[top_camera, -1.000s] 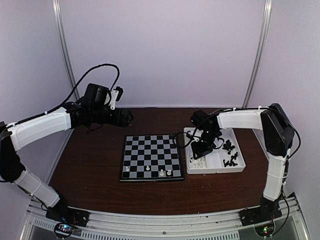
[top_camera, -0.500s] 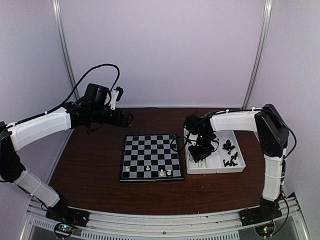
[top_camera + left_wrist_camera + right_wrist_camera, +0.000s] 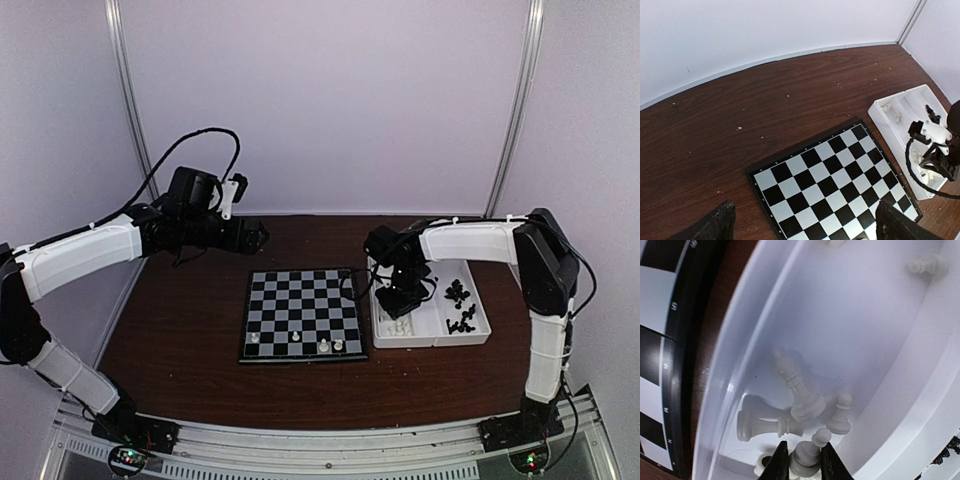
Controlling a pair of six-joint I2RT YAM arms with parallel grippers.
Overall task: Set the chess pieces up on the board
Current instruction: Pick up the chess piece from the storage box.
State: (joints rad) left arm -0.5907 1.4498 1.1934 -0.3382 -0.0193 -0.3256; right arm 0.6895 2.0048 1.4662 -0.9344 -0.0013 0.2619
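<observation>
Since a second ago my right arm has swung left and down over the tray (image 3: 440,340); the left arm and the board (image 3: 300,313) sit as they did.

Right gripper (image 3: 802,465) is now low in the tray's left compartment, the one beside the board. On the wrist view its two dark fingers (image 3: 781,462) press against either side of an upright white pawn (image 3: 811,447), so I read it as pinched on that pawn. The pawn's base is hidden at the frame edge, so I can't say whether it is off the tray floor.

Around it lie more white pieces (image 3: 800,390): one tall one tilted, one flat on its side just left of the fingers, another pawn (image 3: 841,417) standing just right, and a blurred one at the far end. Black pieces (image 3: 458,305) fill the right compartment.

Left gripper (image 3: 805,220) hangs above the table (image 3: 180,330) at the far left, clear of the board, its fingers spread wide with nothing between them.

From the top view, the board lies flat at the table's middle, touching or just beside the tray. Four white pieces (image 3: 325,346) stand toward its near side: one near the left corner, one near the middle, two side by side toward the right.
</observation>
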